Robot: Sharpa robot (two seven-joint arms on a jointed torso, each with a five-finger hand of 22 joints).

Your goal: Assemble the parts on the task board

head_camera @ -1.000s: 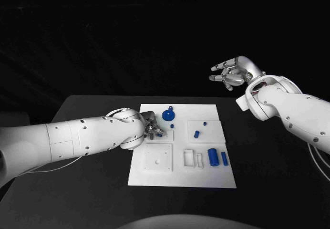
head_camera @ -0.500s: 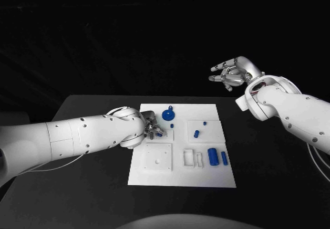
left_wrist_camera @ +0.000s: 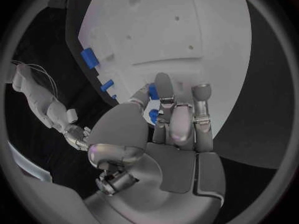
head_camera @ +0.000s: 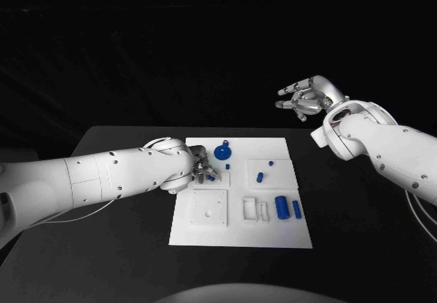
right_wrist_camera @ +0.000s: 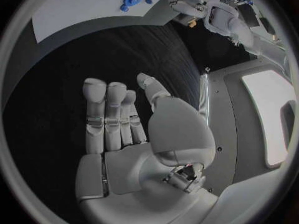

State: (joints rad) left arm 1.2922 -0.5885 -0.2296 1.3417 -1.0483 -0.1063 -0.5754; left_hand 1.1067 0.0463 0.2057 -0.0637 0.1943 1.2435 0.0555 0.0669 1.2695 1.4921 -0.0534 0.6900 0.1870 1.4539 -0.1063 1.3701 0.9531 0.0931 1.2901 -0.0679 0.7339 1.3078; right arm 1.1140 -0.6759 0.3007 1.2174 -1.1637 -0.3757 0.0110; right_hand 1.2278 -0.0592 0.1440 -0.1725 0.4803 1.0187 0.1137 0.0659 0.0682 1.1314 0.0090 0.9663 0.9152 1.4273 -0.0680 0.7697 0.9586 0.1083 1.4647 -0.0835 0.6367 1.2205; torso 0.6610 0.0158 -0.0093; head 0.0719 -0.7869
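- The white board (head_camera: pixel 241 192) was laid flat in the middle of the black desk (head_camera: pixel 119 208), presumably so that both arms could reach it.
- The left robot hand (head_camera: pixel 202 170) was lowered onto the board's left part, its fingers (left_wrist_camera: pixel 181 119) curled close together around a small blue piece (left_wrist_camera: pixel 152 115).
- That piece was seen pinched between the thumb and the fingers in the left wrist view, so the left robot hand was judged to be grasping it; how firmly could not be told.
- The grip was probably kept low and close to the board so that the piece could be seated in a hole just below the fingertips.
- A round blue disc (head_camera: pixel 222 152) was found just beyond the left robot hand, and a small blue peg (head_camera: pixel 261 177) to its far side, toward the right arm.
- Two blue cylinders (head_camera: pixel 283 207) were laid flat nearer the board's front right area, well apart from the left robot hand.
- The right robot hand (head_camera: pixel 305 98) was raised well above and beyond the board, likely parked clear of the working arm.
- Its fingers (right_wrist_camera: pixel 106 114) were curled toward the thumb, and nothing was held or touched by it.
- The assembly was judged only partly done, as several blue pieces were left loose on the board.
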